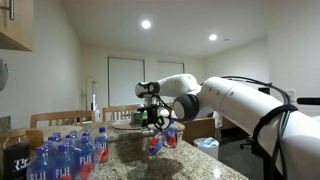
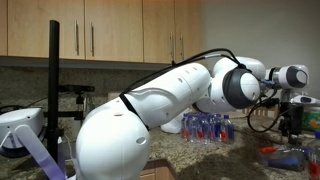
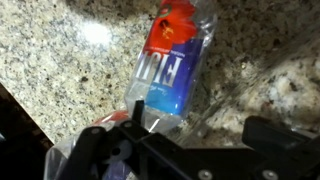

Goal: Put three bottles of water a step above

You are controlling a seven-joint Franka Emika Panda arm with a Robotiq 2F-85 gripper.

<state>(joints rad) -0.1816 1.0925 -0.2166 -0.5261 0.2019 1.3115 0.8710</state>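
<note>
A clear water bottle (image 3: 172, 60) with a blue-and-red label fills the middle of the wrist view, on speckled granite (image 3: 60, 60). Its near end reaches down between the fingers of my gripper (image 3: 185, 140), closer to the left finger (image 3: 95, 150). The jaws stand wide and do not touch it. In an exterior view my gripper (image 1: 157, 118) hangs just above two bottles (image 1: 155, 144) (image 1: 171, 135) on the counter. A cluster of several more bottles (image 1: 60, 155) (image 2: 205, 127) shows in both exterior views. I cannot tell the step above from the lower countertop.
Wooden chairs (image 1: 60, 118) stand behind the counter, and a bin with a blue liner (image 1: 207, 145) sits on the floor. Wooden cabinets (image 2: 120, 30) hang above. A black stand (image 2: 55, 90) rises beside the arm. The counter's dark edge (image 3: 20, 115) runs diagonally at the lower left.
</note>
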